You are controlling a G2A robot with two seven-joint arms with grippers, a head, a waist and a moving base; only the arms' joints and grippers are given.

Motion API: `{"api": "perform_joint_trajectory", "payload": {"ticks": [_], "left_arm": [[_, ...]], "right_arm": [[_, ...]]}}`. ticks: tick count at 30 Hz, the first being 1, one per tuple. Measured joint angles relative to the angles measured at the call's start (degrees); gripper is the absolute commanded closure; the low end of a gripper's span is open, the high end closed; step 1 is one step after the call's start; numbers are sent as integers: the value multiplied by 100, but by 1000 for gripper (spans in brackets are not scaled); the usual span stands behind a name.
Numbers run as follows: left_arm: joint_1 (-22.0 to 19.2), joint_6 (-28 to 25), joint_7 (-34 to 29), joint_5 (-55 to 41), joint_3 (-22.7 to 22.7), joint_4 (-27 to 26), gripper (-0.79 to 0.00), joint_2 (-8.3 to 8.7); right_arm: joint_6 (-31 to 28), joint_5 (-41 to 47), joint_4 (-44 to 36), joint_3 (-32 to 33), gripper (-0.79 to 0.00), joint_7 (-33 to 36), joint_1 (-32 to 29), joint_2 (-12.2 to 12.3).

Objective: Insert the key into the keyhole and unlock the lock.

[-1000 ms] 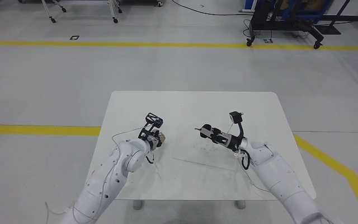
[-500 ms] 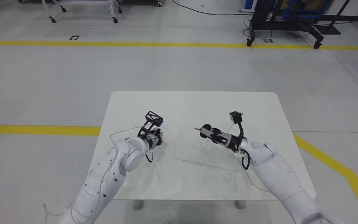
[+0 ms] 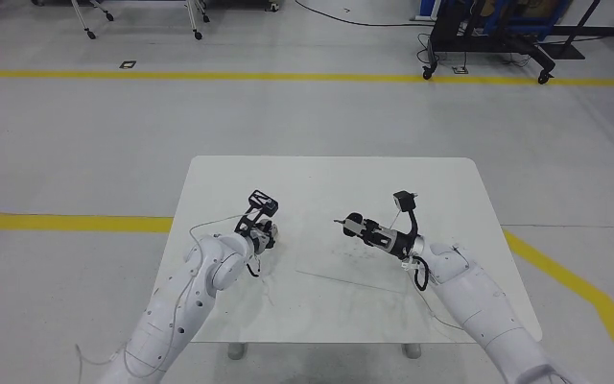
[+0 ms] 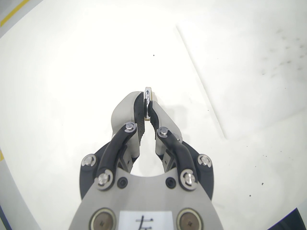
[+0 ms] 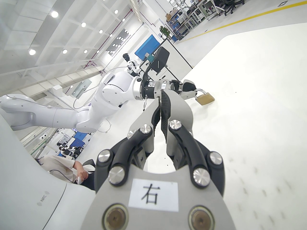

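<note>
Both grippers are pinched shut: left gripper (image 4: 147,102) on the slick steel shackle (image 4: 147,92) of the small, rigid brass padlock (image 5: 205,98) resting on the table (image 5: 251,84), a hold likely to pivot, right gripper (image 5: 162,98) on what seems the thin key (image 3: 339,223).

The left arm (image 3: 206,278) is extended forward and bent inward at the wrist. The left gripper (image 4: 146,105) is closed on the shackle of the padlock (image 5: 205,98), which is pinched between its fingertips. The right arm (image 3: 465,288) is angled inward toward the left one. The right gripper (image 5: 162,96) is pointed at the left gripper, with its fingers pressed together. The two grippers are set apart, tips facing.
</note>
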Motion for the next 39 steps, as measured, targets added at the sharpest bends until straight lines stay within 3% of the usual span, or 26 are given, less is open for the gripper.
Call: {"api": "perform_joint_trajectory", "payload": {"ticks": [6, 10, 18, 25, 27, 39], "left_arm": [[-54, 88, 23, 14, 31, 74, 0, -37], [-97, 52, 44, -6, 58, 119, -77, -60], [-205, 26, 42, -20, 96, 279, -132, -105], [-250, 33, 74, -29, 124, 397, -105, -142], [-264, 36, 84, -32, 125, 427, 0, -151], [-345, 184, 295, 60, 181, 617, 0, -225]], "right_arm": [[0, 0, 0, 0, 0, 0, 0, 0], [0, 0, 0, 0, 0, 0, 0, 0], [0, 0, 0, 0, 0, 0, 0, 0], [0, 0, 0, 0, 0, 0, 0, 0], [0, 0, 0, 0, 0, 0, 0, 0], [0, 0, 0, 0, 0, 0, 0, 0]]}}
